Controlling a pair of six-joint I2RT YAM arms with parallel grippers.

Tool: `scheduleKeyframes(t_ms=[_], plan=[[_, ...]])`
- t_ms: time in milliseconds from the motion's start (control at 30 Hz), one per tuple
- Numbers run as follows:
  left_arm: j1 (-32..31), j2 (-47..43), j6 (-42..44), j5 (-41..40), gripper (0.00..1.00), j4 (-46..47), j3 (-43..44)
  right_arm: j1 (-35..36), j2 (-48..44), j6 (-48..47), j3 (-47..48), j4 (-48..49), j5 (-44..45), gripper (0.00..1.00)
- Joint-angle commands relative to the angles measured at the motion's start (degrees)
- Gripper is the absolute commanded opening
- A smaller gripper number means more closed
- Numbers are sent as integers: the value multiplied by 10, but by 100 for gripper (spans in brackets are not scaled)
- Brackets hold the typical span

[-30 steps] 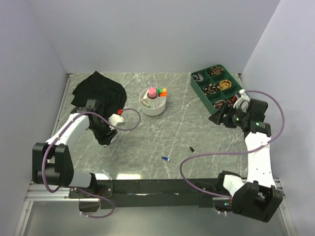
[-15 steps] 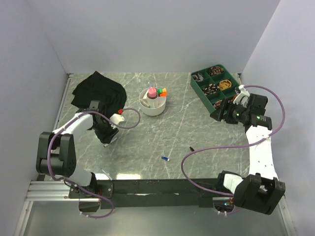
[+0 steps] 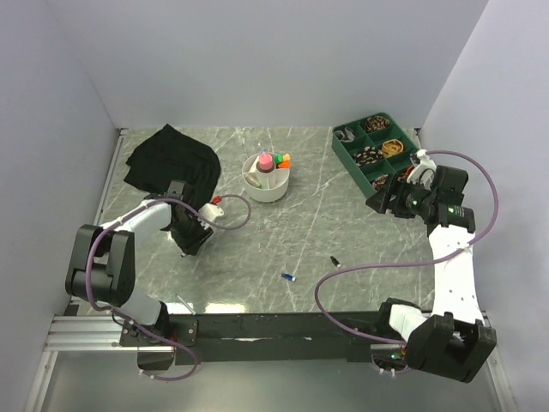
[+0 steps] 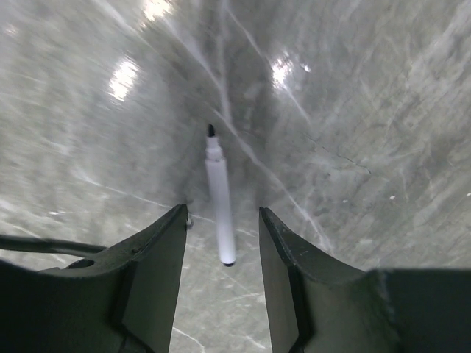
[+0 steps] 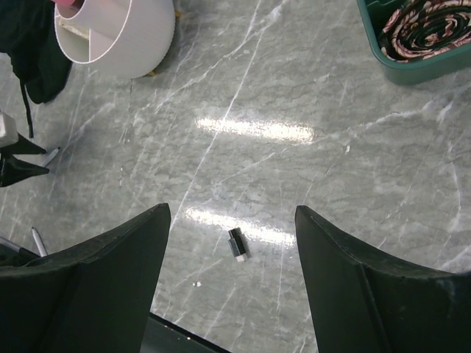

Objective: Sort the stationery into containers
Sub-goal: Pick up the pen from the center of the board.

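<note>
Now that my left arm has come almost straight down beside the floppy black fabric bag (image 3: 167,159), the left gripper (image 4: 221,217) hangs open astride a thin white pen (image 4: 219,195), low on the left, ready to close. The divided round white bowl (image 3: 268,178) waits at upper centre. At far right, the right gripper (image 5: 229,220) stays wide open, empty.

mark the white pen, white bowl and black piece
white pen (image 4: 221,202), left wrist view, mid-barrel
white bowl (image 3: 268,195), top external view, near wall
black piece (image 5: 237,244), right wrist view, its middle
</note>
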Motion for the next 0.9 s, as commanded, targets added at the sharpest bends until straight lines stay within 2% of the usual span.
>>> scheduleKeyframes(t_ms=[0,200,300,433,567,700,767,800,867], plan=[[-3,10,-46,-36,47,16,-5,4,-20,-6,-7,8,-6,76],[-3,25,-54,-47,41,13,-12,4,-30,-7,-9,6,-3,76],[-3,17,-39,-56,34,18,-36,4,-36,-9,-11,4,-3,76],[-3,18,-24,-58,14,21,-61,4,-42,-4,-16,8,-4,76],[-3,26,-27,-43,1,14,-57,4,-46,2,-22,13,-6,76],[-3,20,-25,5,1,-39,17,4,-50,27,-21,22,-19,76],[-3,15,-21,57,1,-90,59,4,-48,59,-16,32,-35,76],[-3,14,-18,79,1,-117,112,5,-47,70,-8,37,-43,76],[-5,22,16,164,1,-167,172,4,-39,102,0,52,-66,76]])
